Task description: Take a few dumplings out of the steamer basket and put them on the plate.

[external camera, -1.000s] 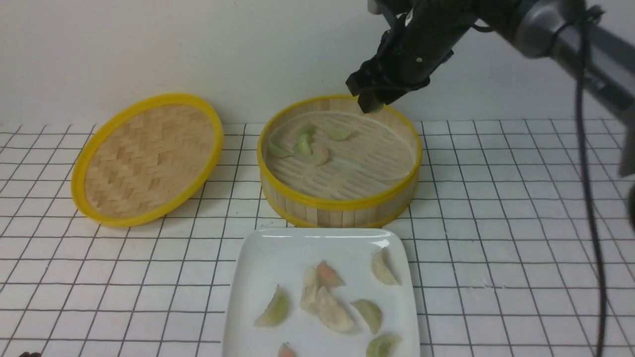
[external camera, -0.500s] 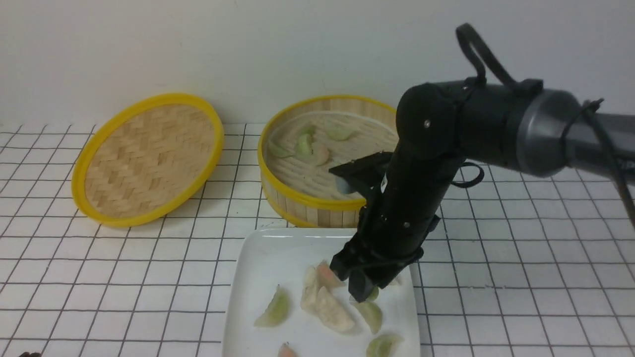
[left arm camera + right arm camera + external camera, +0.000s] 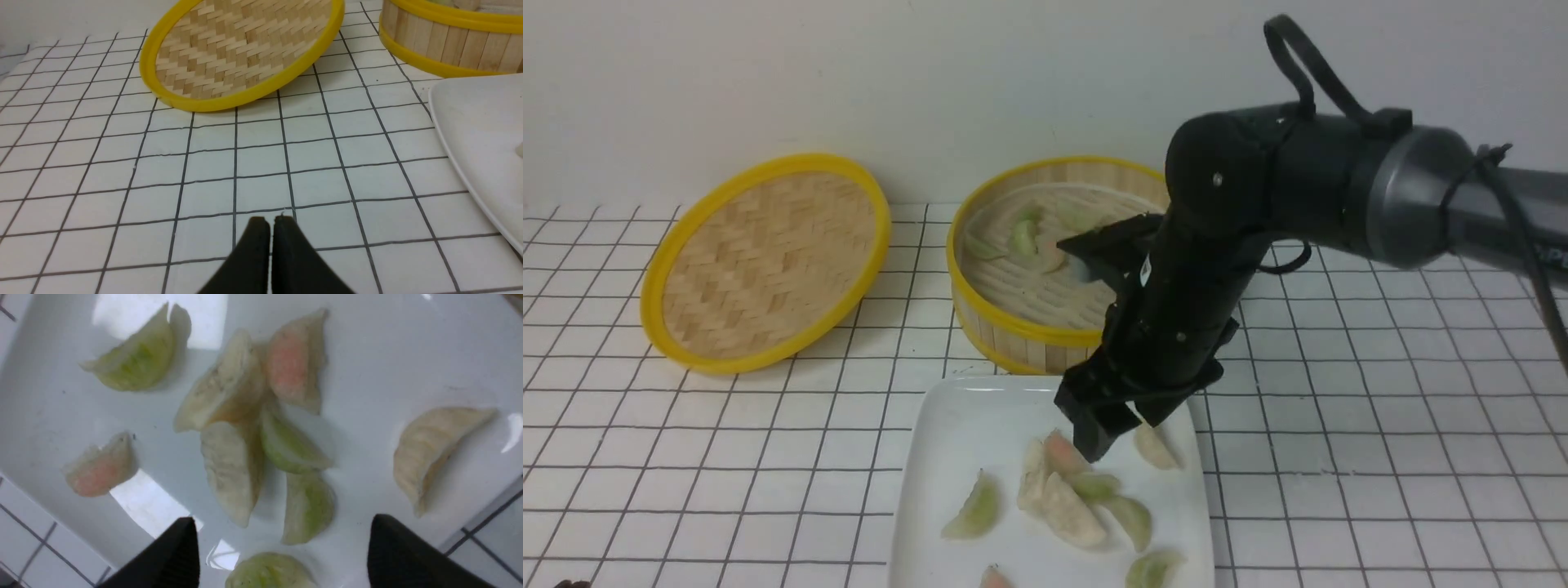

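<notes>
Right gripper [image 3: 284,520] hangs low over the plate [image 3: 964,425] with its jaws wide apart and nothing between them. A pale green dumpling [image 3: 1094,486] lies directly beneath, leaning on its neighbours. Left gripper [image 3: 270,220] is held well above the tabletop [image 3: 1339,457] with its jaws pressed together and empty. Some nine dumplings [image 3: 1074,510] lie on the plate, several touching in a loose cluster, and a few more sit at the far left of the steamer basket [image 3: 1013,331]. The pieces appear light, soft and glossy. They are judged likely to slip or deform under a hard pinch, and the pleated edge may tear. The best hold is judged to be across the plump belly, with gentle closure. The plate glaze is slick, so pieces may slide where they land. The basket's slatted floor gives more friction, but its wall limits the approach to from above. The tabletop is a flat white grid, with the woven lid [image 3: 768,261] well to the left and a plain wall [image 3: 1045,82] behind.
</notes>
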Controlling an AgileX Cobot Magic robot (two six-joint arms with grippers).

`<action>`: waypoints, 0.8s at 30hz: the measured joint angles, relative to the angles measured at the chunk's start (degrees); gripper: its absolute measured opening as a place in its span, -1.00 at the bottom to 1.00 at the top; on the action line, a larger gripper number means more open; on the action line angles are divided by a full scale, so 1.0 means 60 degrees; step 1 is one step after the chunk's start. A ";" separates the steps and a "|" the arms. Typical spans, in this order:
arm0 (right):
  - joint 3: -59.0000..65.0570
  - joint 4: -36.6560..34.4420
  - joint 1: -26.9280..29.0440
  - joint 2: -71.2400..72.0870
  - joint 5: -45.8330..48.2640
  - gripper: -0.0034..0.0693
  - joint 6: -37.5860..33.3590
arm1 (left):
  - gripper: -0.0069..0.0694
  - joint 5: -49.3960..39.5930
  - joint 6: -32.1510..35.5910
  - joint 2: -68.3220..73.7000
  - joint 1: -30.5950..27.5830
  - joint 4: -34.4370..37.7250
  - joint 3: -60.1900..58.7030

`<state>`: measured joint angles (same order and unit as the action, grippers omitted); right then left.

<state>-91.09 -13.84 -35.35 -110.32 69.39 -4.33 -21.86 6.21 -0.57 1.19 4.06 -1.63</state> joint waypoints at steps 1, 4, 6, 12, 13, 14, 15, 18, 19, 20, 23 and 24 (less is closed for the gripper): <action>-0.0063 0.0010 0.0000 0.0216 0.0005 0.20 0.0107 | -0.83 0.0000 0.0000 0.0000 0.0000 0.0000 0.0000; -0.0085 0.0028 0.0000 0.1509 0.0097 -0.32 0.0455 | -0.83 0.0000 0.0000 0.0000 0.0000 0.0000 0.0000; -0.0052 0.0154 0.0000 0.2781 0.0144 -0.69 0.0658 | -0.83 0.0000 0.0000 0.0000 0.0000 0.0000 0.0000; 0.0965 0.1081 0.0000 0.6563 -0.0431 -0.93 0.1197 | -0.83 0.0000 0.0000 0.0000 0.0000 0.0000 0.0000; 0.1482 0.1255 0.0000 0.7332 -0.0876 -0.94 0.1242 | -0.83 0.0000 0.0000 0.0000 0.0000 0.0000 0.0000; 0.2090 0.1314 0.0000 0.8086 -0.1355 -0.94 0.1288 | -0.83 0.0000 0.0000 0.0000 0.0000 0.0000 0.0000; 0.2544 0.1315 0.0000 0.8463 -0.1609 -0.94 0.1320 | -0.83 0.0000 0.0000 0.0000 0.0000 0.0000 0.0000; 0.3921 0.1248 0.0000 1.0007 -0.2834 -0.95 0.1488 | -0.83 0.0000 0.0000 0.0000 0.0000 0.0000 0.0000; 0.4463 0.1219 0.0000 1.0408 -0.3195 -0.95 0.1511 | -0.83 0.0000 0.0000 0.0000 0.0000 0.0000 0.0000; 0.5584 0.1185 0.0000 1.1493 -0.4290 -0.95 0.1567 | -0.83 0.0000 0.0000 0.0000 0.0000 0.0000 0.0000; 0.7657 0.1170 0.0000 1.3729 -0.6576 -0.95 0.1709 | -0.83 0.0000 0.0000 0.0000 0.0000 0.0000 0.0000; 0.8307 0.1170 0.0000 1.4410 -0.7199 -0.95 0.1734 | -0.83 0.0000 0.0000 0.0000 0.0000 0.0000 0.0000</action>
<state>-41.25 -6.82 -35.35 -23.86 26.19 6.08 -21.86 6.21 -0.57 1.19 4.06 -1.63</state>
